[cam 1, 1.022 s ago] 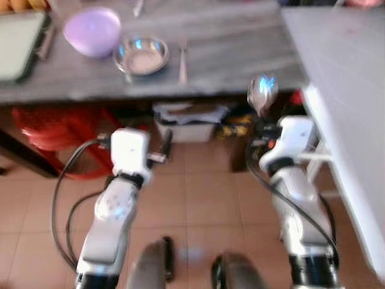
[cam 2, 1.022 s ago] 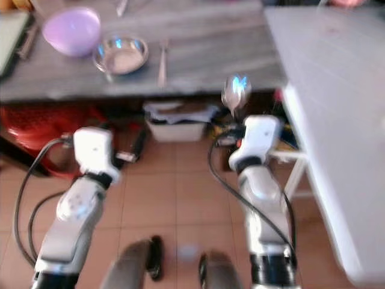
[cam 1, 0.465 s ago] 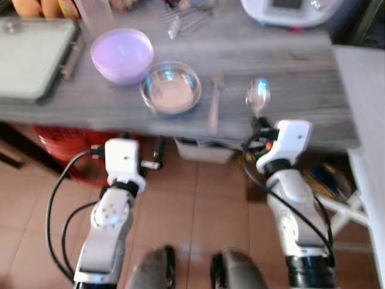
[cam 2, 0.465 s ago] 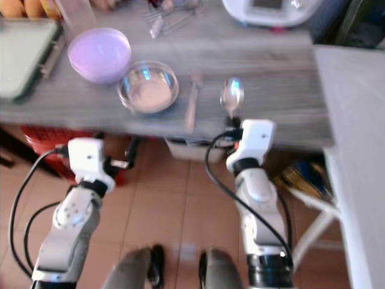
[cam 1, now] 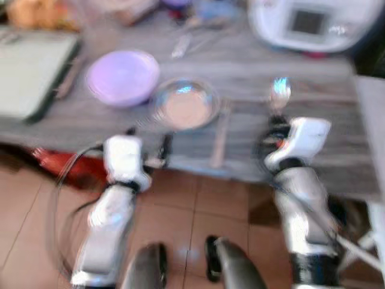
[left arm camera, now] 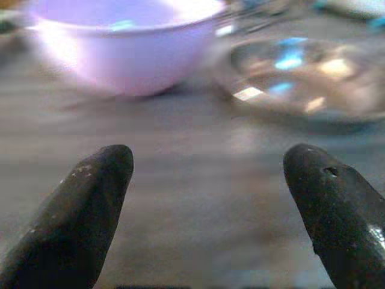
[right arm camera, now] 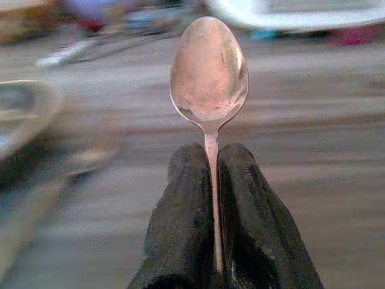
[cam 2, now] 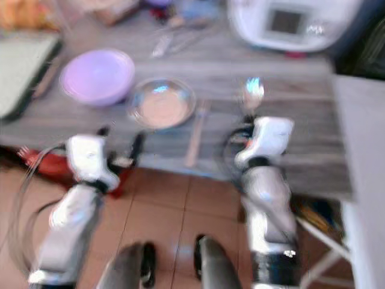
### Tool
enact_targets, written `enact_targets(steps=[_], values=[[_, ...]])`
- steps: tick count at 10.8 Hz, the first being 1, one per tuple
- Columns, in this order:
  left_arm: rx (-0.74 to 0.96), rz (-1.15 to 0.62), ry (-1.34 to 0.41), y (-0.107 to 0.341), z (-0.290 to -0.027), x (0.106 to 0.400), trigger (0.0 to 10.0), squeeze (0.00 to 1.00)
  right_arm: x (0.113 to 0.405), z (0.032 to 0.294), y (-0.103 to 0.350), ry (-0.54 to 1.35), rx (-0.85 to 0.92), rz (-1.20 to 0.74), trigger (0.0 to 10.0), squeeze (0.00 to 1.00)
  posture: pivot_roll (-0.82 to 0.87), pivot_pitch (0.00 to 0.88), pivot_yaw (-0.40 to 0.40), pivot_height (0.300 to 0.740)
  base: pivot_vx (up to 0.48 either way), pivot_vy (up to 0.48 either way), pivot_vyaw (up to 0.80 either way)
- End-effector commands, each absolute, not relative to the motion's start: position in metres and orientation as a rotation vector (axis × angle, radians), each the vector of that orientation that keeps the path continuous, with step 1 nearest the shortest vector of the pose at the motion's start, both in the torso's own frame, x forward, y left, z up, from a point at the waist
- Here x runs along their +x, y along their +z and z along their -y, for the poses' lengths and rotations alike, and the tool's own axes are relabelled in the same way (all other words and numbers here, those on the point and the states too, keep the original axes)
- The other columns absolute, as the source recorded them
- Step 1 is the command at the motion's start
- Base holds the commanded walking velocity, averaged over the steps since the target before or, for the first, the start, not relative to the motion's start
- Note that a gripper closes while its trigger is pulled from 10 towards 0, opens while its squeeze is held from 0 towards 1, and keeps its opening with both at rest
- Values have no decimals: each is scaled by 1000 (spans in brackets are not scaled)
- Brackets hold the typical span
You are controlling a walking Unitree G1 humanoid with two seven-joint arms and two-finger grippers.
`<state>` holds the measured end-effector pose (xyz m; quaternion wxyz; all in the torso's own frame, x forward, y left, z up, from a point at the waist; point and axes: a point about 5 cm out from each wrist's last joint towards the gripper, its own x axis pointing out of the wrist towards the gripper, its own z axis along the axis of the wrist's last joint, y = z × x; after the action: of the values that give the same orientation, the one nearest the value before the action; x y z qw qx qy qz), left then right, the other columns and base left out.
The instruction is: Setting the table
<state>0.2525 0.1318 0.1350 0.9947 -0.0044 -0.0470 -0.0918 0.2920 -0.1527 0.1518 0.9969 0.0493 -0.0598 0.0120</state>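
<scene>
While right hand (right arm camera: 210,158) pinches spoon (right arm camera: 209,71), fork (cam 1: 219,137) lies

Bare grey table (cam 1: 319,129) top is seen to the right of the fork (cam 1: 219,135), ahead of the right gripper (right arm camera: 212,162), whose fingers are pressed together on the spoon (right arm camera: 209,75) handle; that strip is bounded at the back by the white appliance (cam 1: 307,24). Ahead of the left gripper (left arm camera: 207,180), with fingers spread wide, an open patch of tabletop is blocked further in by the purple bowl (left arm camera: 123,45) and the steel bowl (left arm camera: 301,75), set close together. The green tray (cam 1: 30,72) closes off the far left, and loose utensils (cam 1: 189,39) clutter the back.
</scene>
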Motion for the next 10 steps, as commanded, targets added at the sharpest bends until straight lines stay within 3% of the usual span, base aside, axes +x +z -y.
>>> enact_targets(steps=[1,6,10], values=[[-20,99,-191,136,-131,249,10000,0,290,163,150,-16,91,118,10000,0,-18,236,23,740,0,0,0],[66,57,-86,128,-154,242,10000,0,299,163,143,-30,204,41,10000,0,-6,240,23,740,0,0,0],[82,37,-85,123,-158,237,10000,0,300,146,128,13,302,-93,10000,0,-5,235,20,740,0,0,0]])
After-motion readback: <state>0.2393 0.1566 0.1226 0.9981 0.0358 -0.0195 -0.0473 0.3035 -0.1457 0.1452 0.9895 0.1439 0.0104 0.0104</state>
